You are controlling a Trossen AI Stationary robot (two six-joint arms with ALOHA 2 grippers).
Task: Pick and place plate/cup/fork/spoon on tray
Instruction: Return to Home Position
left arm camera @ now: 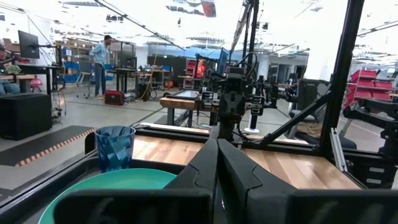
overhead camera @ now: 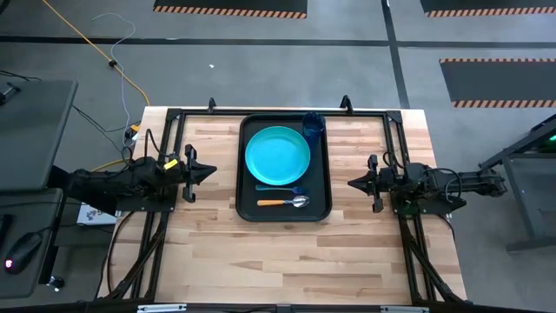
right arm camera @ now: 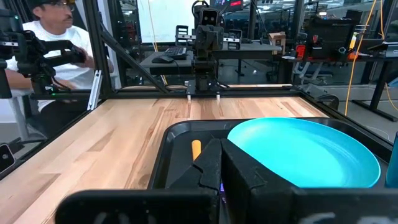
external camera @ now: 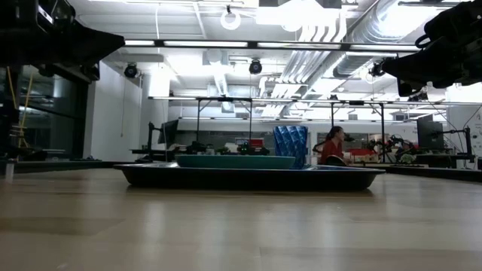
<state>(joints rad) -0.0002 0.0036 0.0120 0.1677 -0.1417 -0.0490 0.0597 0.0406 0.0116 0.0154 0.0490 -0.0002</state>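
Observation:
The black tray [overhead camera: 323, 187] lies mid-table. On it rest the turquoise plate [overhead camera: 277, 156], the dark blue cup [overhead camera: 314, 123] upright in the far right corner, the teal-and-blue fork [overhead camera: 280, 188] and the orange-handled spoon [overhead camera: 283, 202] along the near end. My left gripper [overhead camera: 211, 171] is shut and empty, left of the tray. My right gripper [overhead camera: 352, 183] is shut and empty, right of the tray. The plate [left arm camera: 106, 186] and cup [left arm camera: 114, 148] show in the left wrist view, the plate [right arm camera: 305, 149] and spoon handle [right arm camera: 196, 149] in the right wrist view.
A black frame [overhead camera: 261, 111] runs along the table's far edge and both sides. Bare wooden tabletop [overhead camera: 278, 261] lies between the tray and the near edge. A person [right arm camera: 43, 56] sits beyond the table's left side.

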